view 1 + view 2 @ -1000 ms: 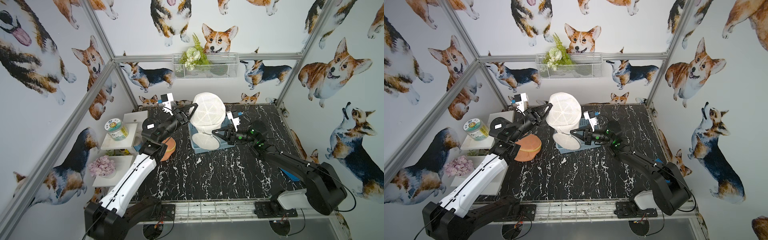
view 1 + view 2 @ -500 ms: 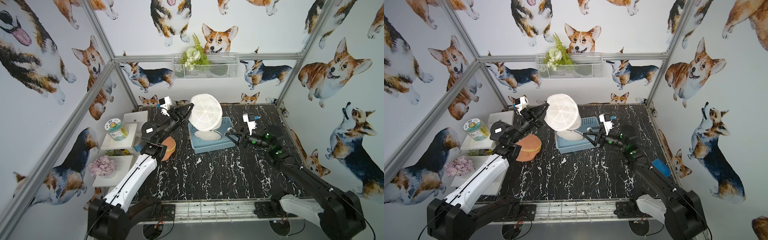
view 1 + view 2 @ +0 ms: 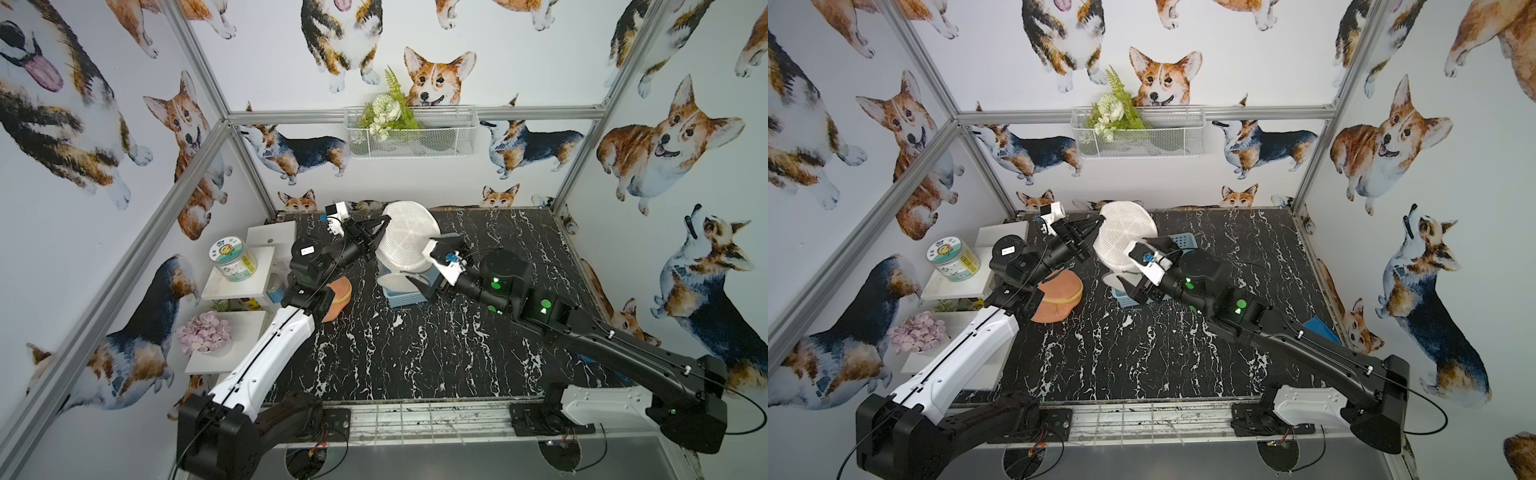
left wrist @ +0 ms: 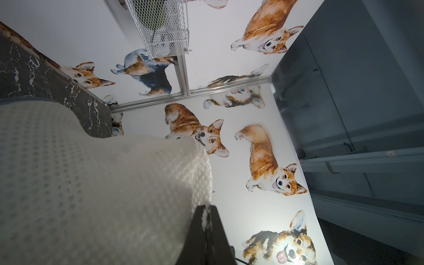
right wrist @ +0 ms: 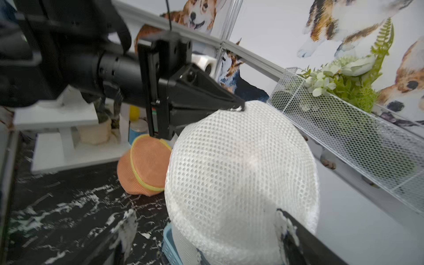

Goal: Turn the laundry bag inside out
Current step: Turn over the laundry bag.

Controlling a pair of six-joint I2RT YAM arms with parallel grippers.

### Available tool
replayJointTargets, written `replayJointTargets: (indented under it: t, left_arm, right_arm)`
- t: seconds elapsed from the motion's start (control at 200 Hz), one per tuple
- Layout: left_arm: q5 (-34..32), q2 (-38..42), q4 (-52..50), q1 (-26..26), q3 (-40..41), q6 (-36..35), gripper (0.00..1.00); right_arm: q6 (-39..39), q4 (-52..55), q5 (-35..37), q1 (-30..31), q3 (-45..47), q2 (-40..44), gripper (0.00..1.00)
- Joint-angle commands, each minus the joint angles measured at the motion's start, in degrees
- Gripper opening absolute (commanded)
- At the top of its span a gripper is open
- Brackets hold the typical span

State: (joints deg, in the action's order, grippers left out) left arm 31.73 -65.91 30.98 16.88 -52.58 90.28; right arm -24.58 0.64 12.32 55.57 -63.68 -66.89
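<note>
**A:** Where is the laundry bag right now?

**B:** The white mesh laundry bag (image 3: pixel 409 239) is held up off the counter (image 3: pixel 415 353), at about twelve o'clock on it in both top views. It hangs over a blue basket (image 3: pixel 399 299). The left jaws are closed tight on its rim, at roughly ten o'clock on the bag. The left wrist view shows mesh pinched between them.

**A:** And the right arm?

**B:** The right jaws are spread wide and hold nothing. They sit at about five o'clock from the bag, close against its lower part. I cannot tell whether a finger brushes the mesh.

**A:** So is it turned inside out?

**B:** I'd judge not finished. The bag shows as a taut dome, and a flatter white part (image 3: pixel 390 279) below it reaches down toward the basket. I cannot tell which face is the outside. With only the rim gripped, the turning looks midway at best. The right jaws would need to take the mesh, then push or draw it through the opening.

**A:** What's the orange thing?

**B:** An orange mesh bag (image 3: pixel 338 297), lying on the counter at eight o'clock from the white one. It is clear of both pairs of jaws.
</note>
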Motion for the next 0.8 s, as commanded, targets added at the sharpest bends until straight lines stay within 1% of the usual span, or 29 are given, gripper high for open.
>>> replayJointTargets:
  t: [0.0,0.09,0.22,0.31,0.34,0.405,0.44,0.46,0.5,0.54,0.586,0.691,0.731,0.796]
  left_arm:
    - [0.22,0.04,0.31,-0.07,-0.6,-0.42,0.0]
    - [0.28,-0.18,1.1,-0.04,-0.19,0.38,0.0]
    - [0.44,-0.52,2.7,-0.02,0.36,1.91,0.0]
    - [0.48,-0.4,3.0,-0.02,0.54,2.29,0.0]
    - [0.45,-0.32,3.26,-0.01,0.75,2.58,0.0]
    - [0.53,-0.4,3.83,-0.01,1.07,3.28,0.0]
    - [0.44,-0.36,3.97,-0.01,1.31,3.47,0.0]
    - [0.44,-0.36,4.01,-0.01,1.41,3.65,0.0]
    - [0.53,-0.51,4.26,-0.01,1.66,4.17,0.0]
    - [0.62,-0.75,4.89,-0.01,2.05,4.78,0.0]
    - [0.62,-1.04,5.91,-0.01,2.46,5.56,0.0]
    - [0.75,-1.33,6.89,-0.02,2.92,6.19,0.0]
    - [0.88,-1.33,6.64,-0.08,2.92,5.88,0.0]
    - [1.12,-1.58,7.63,-0.4,3.17,4.76,0.0]
  right_arm:
    - [-15.28,-10.07,20.33,2.65,3.16,-0.12,1.0]
    - [-18.17,-14.92,22.11,3.78,5.9,0.46,1.0]
    - [-24.83,-21.0,27.6,5.66,8.42,-2.74,1.0]
    - [-24.74,-21.58,27.41,5.77,7.95,-3.96,1.0]
    - [-24.28,-20.81,26.88,5.77,7.4,-4.2,0.97]
    - [-22.22,-18.44,24.88,5.76,5.84,-4.32,0.84]
    - [-20.8,-16.69,23.26,5.64,4.75,-4.23,0.73]
    - [-20.06,-15.61,22.45,5.64,4.21,-4.27,0.65]
    - [-18.84,-13.69,20.92,5.6,3.18,-4.29,0.41]
    - [-18.27,-12.77,19.97,5.6,2.67,-4.36,0.23]
    - [-17.61,-11.77,19.07,5.59,2.21,-4.63,0.0]
    - [-14.32,-7.33,16.57,5.4,0.54,-5.42,0.0]
    - [-11.41,-4.61,14.33,4.79,-0.83,-5.42,0.0]
    - [-5.28,-0.57,8.03,2.35,-3.03,-4.76,0.0]
